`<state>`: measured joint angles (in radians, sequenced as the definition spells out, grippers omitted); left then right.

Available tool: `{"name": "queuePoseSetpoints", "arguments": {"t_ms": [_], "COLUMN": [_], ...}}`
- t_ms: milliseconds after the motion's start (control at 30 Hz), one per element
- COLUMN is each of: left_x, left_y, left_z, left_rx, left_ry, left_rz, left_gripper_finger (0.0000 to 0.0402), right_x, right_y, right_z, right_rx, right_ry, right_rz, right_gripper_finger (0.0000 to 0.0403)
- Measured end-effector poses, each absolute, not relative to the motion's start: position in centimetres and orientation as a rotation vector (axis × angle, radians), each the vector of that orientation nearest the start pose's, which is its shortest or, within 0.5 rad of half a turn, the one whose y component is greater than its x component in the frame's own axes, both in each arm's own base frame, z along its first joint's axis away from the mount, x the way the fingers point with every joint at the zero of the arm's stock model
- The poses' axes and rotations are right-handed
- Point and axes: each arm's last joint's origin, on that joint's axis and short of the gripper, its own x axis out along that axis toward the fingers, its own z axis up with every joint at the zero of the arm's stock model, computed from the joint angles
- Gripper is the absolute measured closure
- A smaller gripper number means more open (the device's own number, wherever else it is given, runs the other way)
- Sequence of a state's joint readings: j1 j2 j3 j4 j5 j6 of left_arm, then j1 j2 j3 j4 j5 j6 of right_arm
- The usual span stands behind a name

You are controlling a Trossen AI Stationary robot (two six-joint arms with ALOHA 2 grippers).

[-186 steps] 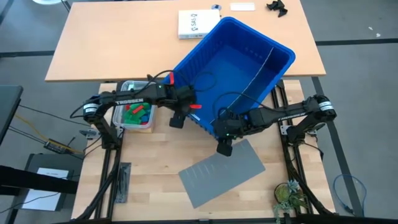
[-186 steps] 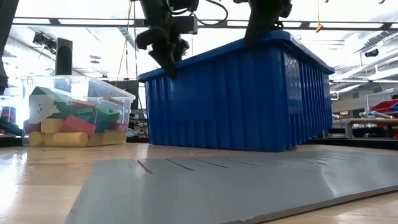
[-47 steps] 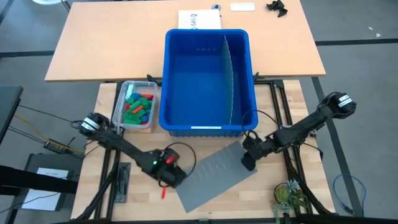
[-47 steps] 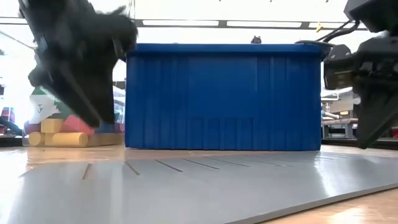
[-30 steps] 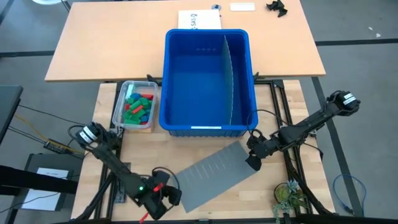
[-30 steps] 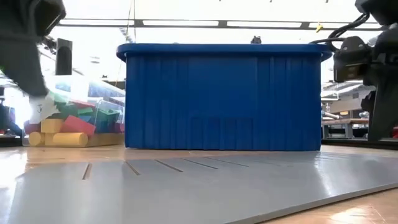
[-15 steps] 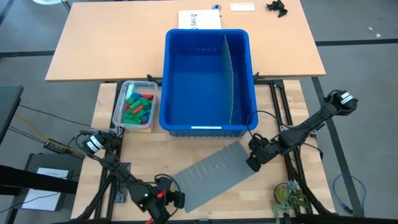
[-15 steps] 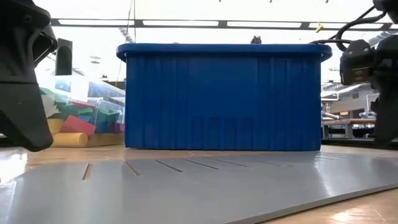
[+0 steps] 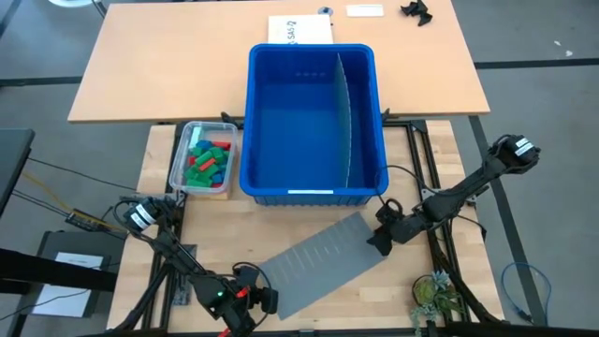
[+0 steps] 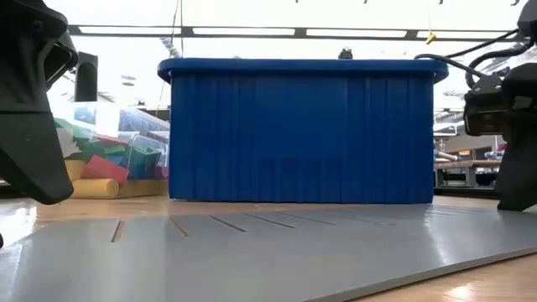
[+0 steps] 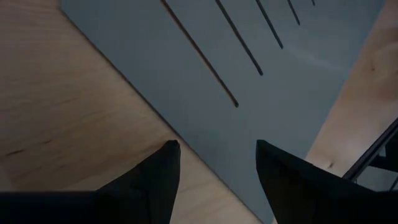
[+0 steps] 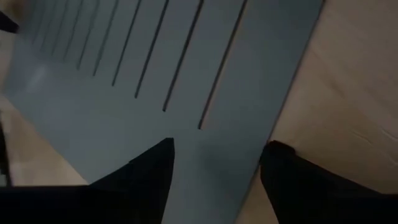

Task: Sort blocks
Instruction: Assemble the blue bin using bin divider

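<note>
- The blocks point(image 9: 207, 161) sit heaped in the small clear tub point(image 9: 180, 155), just left of the divided blue bin point(image 9: 314, 56); none is sorted yet.
- Left gripper point(image 11: 214, 163) hovers over the slotted grey panel's point(image 9: 323, 261) near-left corner, fingers apart, empty.
- Right gripper point(image 12: 214, 163) hangs over its right end, likewise parted, empty.
- Judged step: clearing the panel; next calls for gripping its edges.

The blocks point(image 9: 206, 161) are small plastic bricks in green, red, blue and yellow, heaped loosely together inside a clear tub point(image 9: 180, 148) that stands just left of the blue bin point(image 9: 312, 58). From the low view the blocks point(image 10: 105, 168) show through the tub wall: a yellow cylinder lying on its side at the bottom, a red piece tilted above it, green ones higher up.
</note>
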<state>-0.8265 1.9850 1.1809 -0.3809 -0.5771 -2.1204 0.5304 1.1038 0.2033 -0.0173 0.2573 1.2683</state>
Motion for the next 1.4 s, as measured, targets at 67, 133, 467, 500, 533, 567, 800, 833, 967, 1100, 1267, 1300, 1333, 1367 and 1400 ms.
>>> {"name": "queuePoseSetpoints", "arguments": {"t_ms": [67, 133, 467, 500, 533, 567, 800, 833, 967, 1100, 1267, 1300, 1333, 1367, 1400], "left_x": [26.5, 26.7, 27.3, 27.3, 27.3, 27.3, 27.5, 27.5, 27.6, 27.4, 27.0, 26.9, 26.8, 26.8, 26.7], "left_y": [-26.4, -26.3, -26.3, -26.3, -26.4, -26.4, -26.4, -26.4, -26.4, -26.7, -27.1, -27.2, -27.2, -27.2, -27.3], "left_z": [12.5, 12.4, 11.3, 11.3, 11.3, 11.3, 11.3, 11.3, 11.3, 11.4, 11.8, 12.0, 12.0, 12.0, 12.1], "left_rx": [-1.199, -1.198, -1.149, -1.146, -1.147, -1.15, -1.164, -1.169, -1.175, -1.176, -1.18, -1.181, -1.18, -1.179, -1.179], "left_ry": [0.656, 0.654, 0.638, 0.627, 0.616, 0.604, 0.552, 0.541, 0.5, 0.482, 0.461, 0.46, 0.46, 0.459, 0.46], "left_rz": [0.713, 0.719, 0.69, 0.69, 0.688, 0.687, 0.686, 0.687, 0.682, 0.67, 0.652, 0.648, 0.646, 0.647, 0.646], "left_gripper_finger": [0.0184, 0.0184, 0.0184, 0.0184, 0.0184, 0.0184, 0.0184, 0.0184, 0.0184, 0.0184, 0.0184, 0.0184, 0.0184, 0.0184, 0.0184], "right_x": [14.0, 14.0, 14.0, 14.0, 14.0, 14.0, 14.1, 14.1, 14.1, 14.0, 14.0, 14.0, 14.0, 14.0, 14.0], "right_y": [7.4, 7.4, 7.5, 7.5, 7.5, 7.5, 7.5, 7.5, 7.6, 7.8, 8.0, 8.0, 8.0, 8.0, 8.0], "right_z": [10.7, 10.7, 10.7, 10.7, 10.7, 10.7, 10.7, 10.7, 10.8, 10.8, 10.8, 10.8, 10.8, 10.8, 10.8], "right_rx": [0.841, 0.85, 0.85, 0.85, 0.85, 0.851, 0.853, 0.854, 0.851, 0.84, 0.832, 0.829, 0.827, 0.825, 0.823], "right_ry": [0.843, 0.839, 0.829, 0.829, 0.828, 0.828, 0.819, 0.816, 0.803, 0.786, 0.776, 0.773, 0.772, 0.769, 0.767], "right_rz": [-0.296, -0.289, -0.275, -0.274, -0.273, -0.273, -0.271, -0.269, -0.26, -0.257, -0.258, -0.259, -0.258, -0.258, -0.258], "right_gripper_finger": [0.017, 0.0172, 0.0184, 0.0184, 0.0184, 0.0183, 0.0185, 0.0186, 0.0183, 0.0181, 0.0182, 0.0183, 0.0183, 0.0183, 0.0182]}}
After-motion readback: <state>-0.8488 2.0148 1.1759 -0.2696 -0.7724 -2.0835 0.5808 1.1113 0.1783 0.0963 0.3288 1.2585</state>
